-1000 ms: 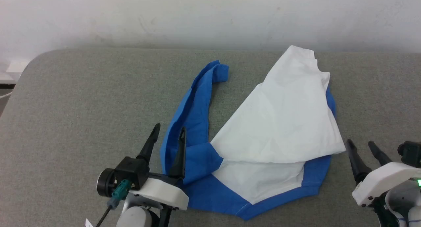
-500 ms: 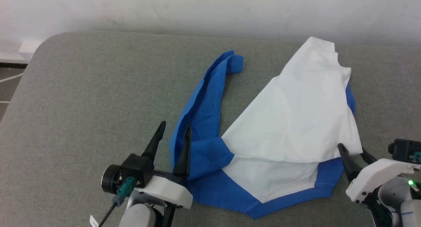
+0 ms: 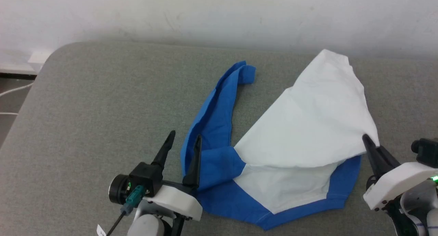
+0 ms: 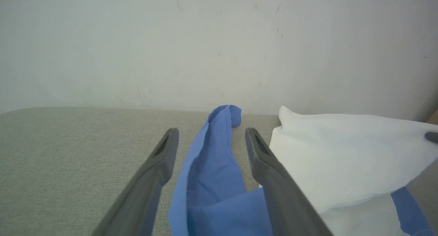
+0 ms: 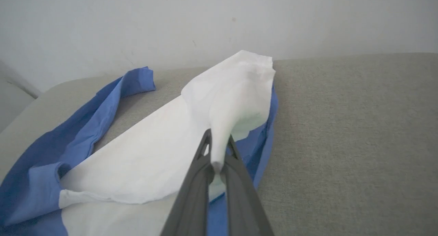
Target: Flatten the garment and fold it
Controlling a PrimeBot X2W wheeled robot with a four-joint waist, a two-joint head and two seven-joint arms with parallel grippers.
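Observation:
The garment [image 3: 308,126], a white T-shirt with royal-blue sleeves, lies crumpled on the grey cushion, its white body folded over itself. One blue sleeve [image 3: 219,109] stretches away toward the wall. My left gripper [image 3: 184,136] is open at the near end of that sleeve, and in the left wrist view the sleeve [image 4: 215,154] lies between the spread fingers of that gripper [image 4: 210,135]. My right gripper [image 3: 368,140] is shut on the white fabric's right corner. The right wrist view shows the cloth [image 5: 164,154] pinched and raised between the closed gripper [image 5: 217,140]. The chest print is hidden.
The grey padded surface [image 3: 102,109] runs wide to the left, ending in a rounded corner at the far left. A white wall [image 3: 205,13] rises right behind it. Pale cables [image 3: 13,90] lie on the floor beyond the left edge.
My right gripper has closed on the white corner and lifted it slightly. The head camera has shifted, so the whole scene sits differently. The left gripper keeps its place by the sleeve.

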